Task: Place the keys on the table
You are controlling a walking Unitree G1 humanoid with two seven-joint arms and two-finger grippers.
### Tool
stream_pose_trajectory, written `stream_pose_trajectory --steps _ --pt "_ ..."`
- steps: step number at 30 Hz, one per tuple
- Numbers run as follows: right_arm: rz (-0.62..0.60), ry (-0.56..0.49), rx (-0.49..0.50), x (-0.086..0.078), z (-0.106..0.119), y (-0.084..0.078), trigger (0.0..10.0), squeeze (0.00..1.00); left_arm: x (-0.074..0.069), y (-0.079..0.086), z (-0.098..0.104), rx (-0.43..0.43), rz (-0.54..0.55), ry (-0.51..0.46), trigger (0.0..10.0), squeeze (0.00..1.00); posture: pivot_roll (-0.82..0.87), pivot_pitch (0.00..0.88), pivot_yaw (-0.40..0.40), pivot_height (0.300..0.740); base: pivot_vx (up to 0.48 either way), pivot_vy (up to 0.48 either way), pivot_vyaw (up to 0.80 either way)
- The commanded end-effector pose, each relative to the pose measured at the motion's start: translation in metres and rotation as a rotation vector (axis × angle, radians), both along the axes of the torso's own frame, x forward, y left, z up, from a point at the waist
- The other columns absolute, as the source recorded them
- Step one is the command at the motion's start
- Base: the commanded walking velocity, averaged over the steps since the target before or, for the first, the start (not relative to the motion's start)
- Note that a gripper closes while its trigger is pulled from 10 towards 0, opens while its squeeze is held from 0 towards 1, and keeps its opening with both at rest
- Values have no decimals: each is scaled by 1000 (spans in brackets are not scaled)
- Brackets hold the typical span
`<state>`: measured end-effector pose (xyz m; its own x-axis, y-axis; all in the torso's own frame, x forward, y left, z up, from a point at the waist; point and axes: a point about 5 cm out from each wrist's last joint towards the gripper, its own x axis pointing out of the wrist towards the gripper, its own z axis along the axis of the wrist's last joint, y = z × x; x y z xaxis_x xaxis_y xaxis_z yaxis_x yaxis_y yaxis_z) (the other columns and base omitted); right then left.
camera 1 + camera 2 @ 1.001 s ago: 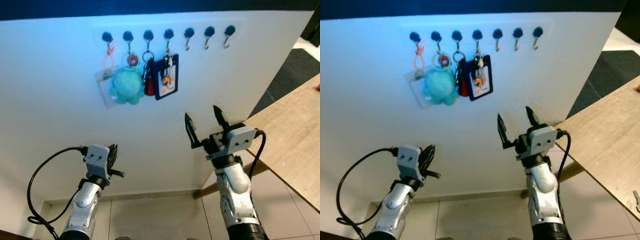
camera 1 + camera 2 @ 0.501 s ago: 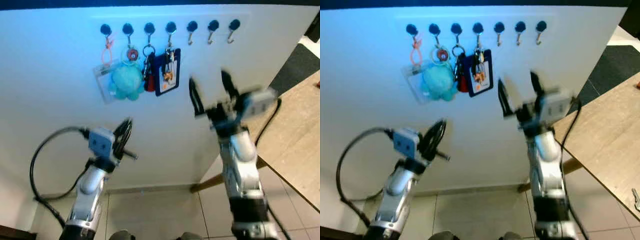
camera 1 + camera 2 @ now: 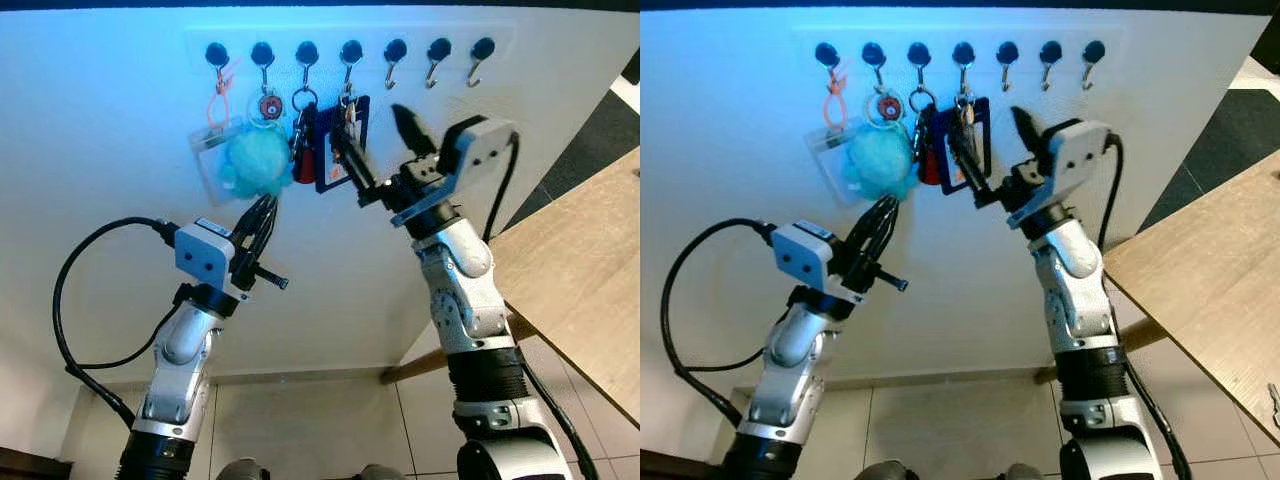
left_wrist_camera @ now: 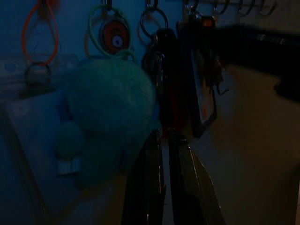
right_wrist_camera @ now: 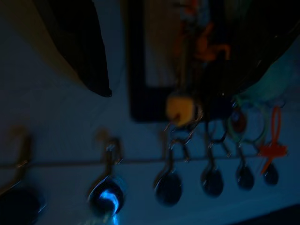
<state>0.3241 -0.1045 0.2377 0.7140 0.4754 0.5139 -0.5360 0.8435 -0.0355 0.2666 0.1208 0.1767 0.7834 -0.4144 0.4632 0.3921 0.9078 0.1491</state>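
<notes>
Wall (image 3: 120,250) ahead, table (image 3: 580,270) off right. Right gripper (image 3: 378,150) spread wide, one finger over dark badge holder (image 3: 972,150); keys (image 3: 301,150) hang just left. Left gripper (image 3: 262,215) pinched shut (empty) under teal plush (image 3: 255,165). You lift ring clear off hook (image 3: 306,55), don't yank.

I am in a home entryway: a white wall (image 3: 120,130) with a hook row (image 3: 350,52) of keys (image 3: 300,140), a wooden table (image 3: 580,270), tiled floor (image 3: 300,430).

Seven wall hooks (image 3: 350,52), four hung items (image 3: 258,165), one table (image 3: 580,280), two arms (image 3: 470,310).
</notes>
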Motion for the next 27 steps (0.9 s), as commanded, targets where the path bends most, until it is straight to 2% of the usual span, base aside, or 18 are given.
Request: stream_pose_trajectory --steps 1,2,11,19,25,26,27 --pt "31 29 -9 2 -3 2 10000 188 -1 -1 0 12 6 12 10000 0 38 68 -26 740 0 0 0" --pt "50 31 -15 2 -3 4 10000 0 0 0 0 15 8 13 10000 0 37 70 -24 740 0 0 0" --pt "81 31 -31 3 0 9 10000 0 2 -1 1 17 8 20 10000 0 35 70 -21 740 0 0 0" --pt "34 44 -89 10 -4 12 10000 0 4 -2 2 10 22 31 10000 0 37 73 -22 740 0 0 0" --pt "22 59 -91 12 -6 13 10000 0 4 -3 2 18 18 33 10000 0 40 74 -22 740 0 0 0" --pt "22 60 -86 12 -6 14 9490 0 3 -3 2 18 19 32 10000 0 41 72 -21 740 0 0 0" --pt "22 60 -86 12 -6 14 9490 0 3 -3 2 18 19 32 10000 0 41 72 -21 740 0 0 0"
